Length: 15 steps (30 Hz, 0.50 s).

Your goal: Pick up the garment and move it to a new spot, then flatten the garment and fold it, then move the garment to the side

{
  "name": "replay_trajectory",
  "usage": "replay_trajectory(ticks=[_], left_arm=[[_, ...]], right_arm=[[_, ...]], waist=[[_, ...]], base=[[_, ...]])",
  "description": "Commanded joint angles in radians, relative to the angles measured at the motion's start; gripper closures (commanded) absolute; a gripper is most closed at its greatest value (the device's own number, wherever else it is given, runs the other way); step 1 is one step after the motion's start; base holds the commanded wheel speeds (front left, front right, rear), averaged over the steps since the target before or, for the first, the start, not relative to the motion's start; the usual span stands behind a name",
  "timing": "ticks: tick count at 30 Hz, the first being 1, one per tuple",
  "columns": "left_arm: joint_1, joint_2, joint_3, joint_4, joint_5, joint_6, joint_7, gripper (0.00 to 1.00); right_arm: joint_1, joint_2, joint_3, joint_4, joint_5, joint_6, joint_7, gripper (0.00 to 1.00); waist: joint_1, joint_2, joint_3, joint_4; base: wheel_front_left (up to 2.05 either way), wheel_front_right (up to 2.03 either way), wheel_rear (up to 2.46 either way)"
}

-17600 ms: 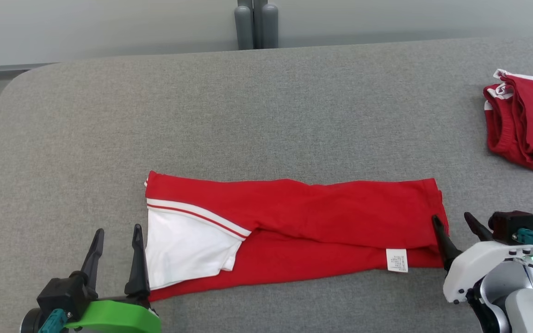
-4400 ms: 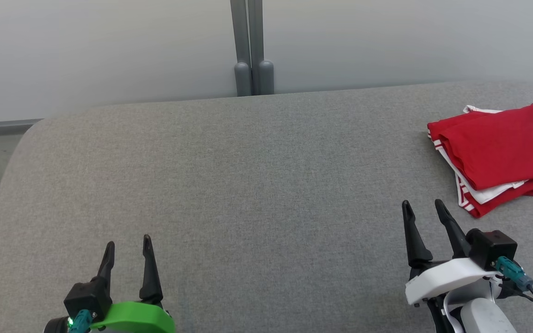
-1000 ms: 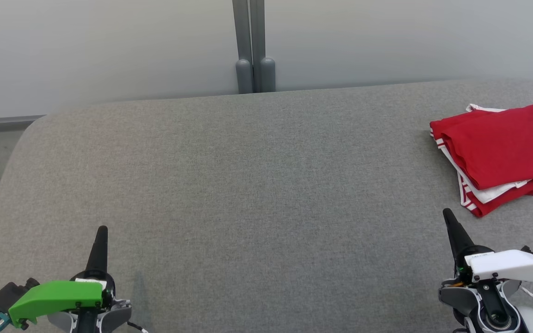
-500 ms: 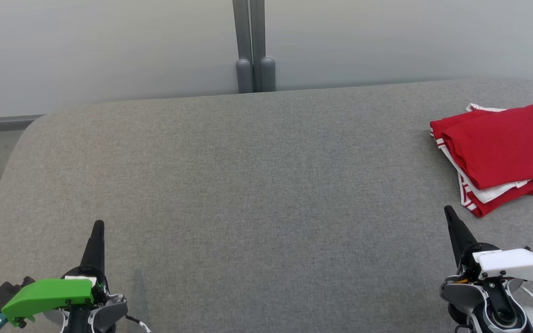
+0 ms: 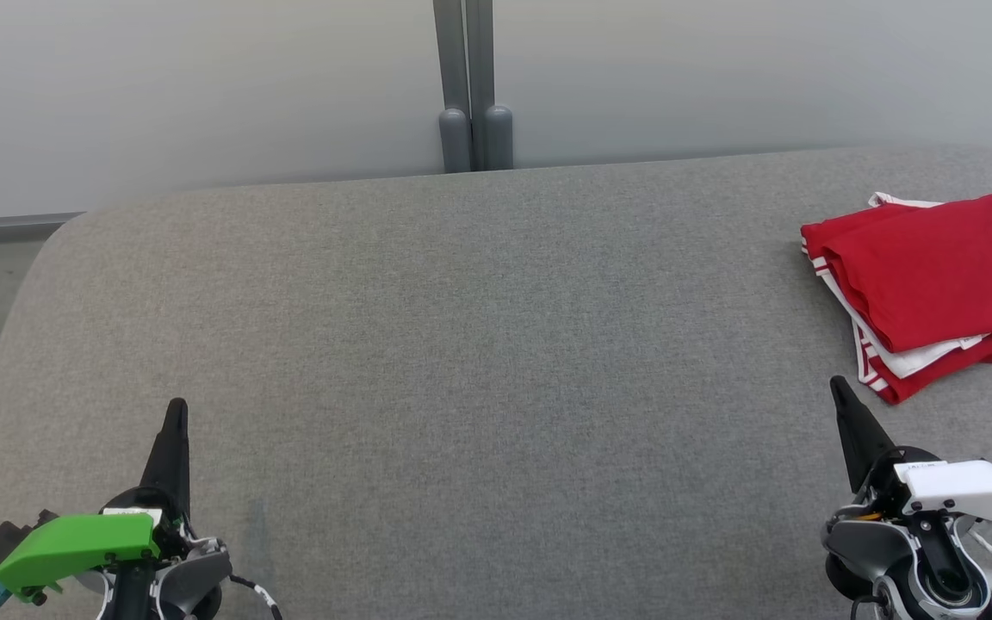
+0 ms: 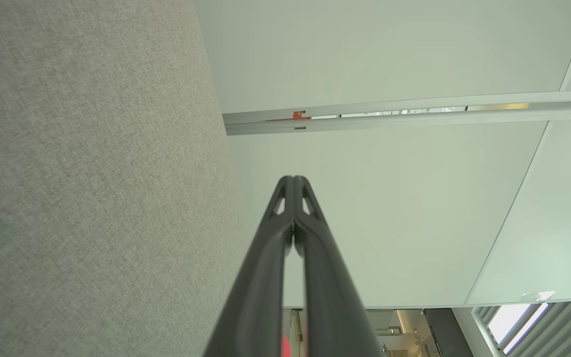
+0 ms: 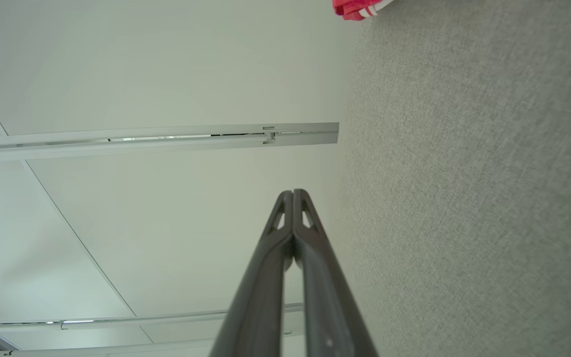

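Observation:
The garment [image 5: 935, 280] is red with white striped trim. It lies folded at the far right of the grey table [image 5: 479, 344], on top of another red piece. A red and white corner of the garment [image 7: 357, 7] shows at the top of the right wrist view. My left gripper [image 5: 176, 412] is at the lower left of the head view, shut and empty, turned on its side. In the left wrist view the left gripper [image 6: 293, 179] has its fingertips pressed together. My right gripper [image 5: 839, 389] is shut and empty at the lower right, just short of the garment. The right gripper [image 7: 293, 193] shows closed tips.
A grey double post [image 5: 474, 86] stands behind the table's far edge against a pale wall. The table's left end is rounded [image 5: 40, 258].
Over the last second the left gripper has slid slightly up and to the left, the right has barely moved. The garment has not moved.

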Motion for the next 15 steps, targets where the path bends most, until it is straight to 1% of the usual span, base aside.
replay_trajectory(ticks=[1,15], left_arm=[[-0.016,0.006,0.007,-0.004,-0.021,-0.010,0.006,1.00],[-0.016,0.006,0.008,-0.004,-0.027,-0.010,0.010,1.00]], right_arm=[[-0.009,-0.004,-0.004,-0.007,0.020,0.001,0.008,1.00],[-0.009,-0.004,-0.005,-0.007,0.029,0.001,0.009,1.00]], waist=[[0.0000,0.0000,0.000,0.000],[0.0000,0.0000,0.000,0.000]], base=[[0.00,0.00,0.00],[0.00,0.00,0.00]])
